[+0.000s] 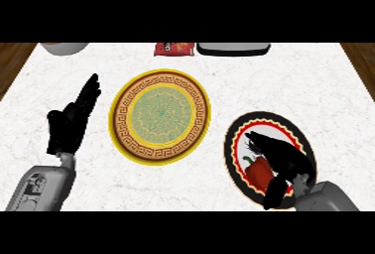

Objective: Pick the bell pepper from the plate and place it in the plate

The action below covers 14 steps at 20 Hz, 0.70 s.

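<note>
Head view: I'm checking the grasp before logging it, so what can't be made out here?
- Red bell pepper on the black-and-red plate: partly covered by the right hand, so whether the fingers close round it cannot be told.
- White bowl, red packet and grey tray: cut off by the top edge.
- Left hand rests open beside the yellow plate.

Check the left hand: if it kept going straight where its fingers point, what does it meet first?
Probably nothing. The left hand is open, fingers aimed up-right toward the counter's far edge. That line passes left of the yellow plate and right of the white bowl; height is unclear.
</note>
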Each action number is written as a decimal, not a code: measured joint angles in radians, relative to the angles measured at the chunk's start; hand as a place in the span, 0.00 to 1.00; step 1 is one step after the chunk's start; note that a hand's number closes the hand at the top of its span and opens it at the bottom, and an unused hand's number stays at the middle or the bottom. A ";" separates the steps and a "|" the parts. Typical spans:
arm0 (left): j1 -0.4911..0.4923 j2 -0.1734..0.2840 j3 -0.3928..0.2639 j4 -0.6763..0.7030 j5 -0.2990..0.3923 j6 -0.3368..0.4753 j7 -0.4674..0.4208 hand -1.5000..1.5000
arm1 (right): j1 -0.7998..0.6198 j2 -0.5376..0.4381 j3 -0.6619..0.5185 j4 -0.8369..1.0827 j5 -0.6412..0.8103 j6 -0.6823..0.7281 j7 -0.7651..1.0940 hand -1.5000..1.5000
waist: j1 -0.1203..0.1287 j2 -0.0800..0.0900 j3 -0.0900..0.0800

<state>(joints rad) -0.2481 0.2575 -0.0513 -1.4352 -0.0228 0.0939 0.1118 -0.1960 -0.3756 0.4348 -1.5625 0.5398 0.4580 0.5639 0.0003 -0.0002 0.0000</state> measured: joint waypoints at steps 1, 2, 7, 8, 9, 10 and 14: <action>0.002 -0.003 0.005 -0.004 -0.002 -0.004 0.002 0.50 | -0.001 -0.002 -0.011 0.018 0.010 0.008 -0.021 1.00 | 0.000 0.000 0.000; -0.003 -0.003 0.014 0.006 -0.003 -0.012 -0.003 0.50 | 0.007 -0.004 -0.019 0.023 0.024 0.002 -0.047 1.00 | 0.000 0.000 0.000; -0.004 -0.023 0.024 -0.003 -0.025 -0.018 0.007 0.50 | -0.001 0.034 -0.035 0.061 0.114 -0.045 -0.117 1.00 | 0.000 0.000 0.000; -0.005 -0.026 0.028 -0.007 -0.024 -0.026 0.011 0.50 | -0.006 0.045 -0.039 0.080 0.130 -0.057 -0.134 1.00 | 0.000 0.000 0.000; -0.001 -0.023 0.035 -0.009 -0.025 -0.033 0.009 0.50 | -0.003 0.047 -0.045 0.099 0.147 -0.074 -0.161 1.00 | 0.001 0.000 0.000; -0.006 -0.026 0.040 -0.005 -0.029 -0.036 0.008 0.50 | -0.009 0.057 -0.054 0.108 0.159 -0.075 -0.170 1.00 | 0.000 0.000 0.000; -0.007 -0.051 0.043 0.007 -0.045 -0.035 -0.004 0.50 | -0.012 0.073 -0.086 0.139 0.204 -0.120 -0.234 1.00 | 0.000 0.000 0.000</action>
<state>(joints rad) -0.2556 0.2062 -0.0078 -1.4279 -0.0677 0.0589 0.1080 -0.2076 -0.3026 0.3488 -1.4232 0.7434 0.3380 0.3300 0.0004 -0.0004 -0.0001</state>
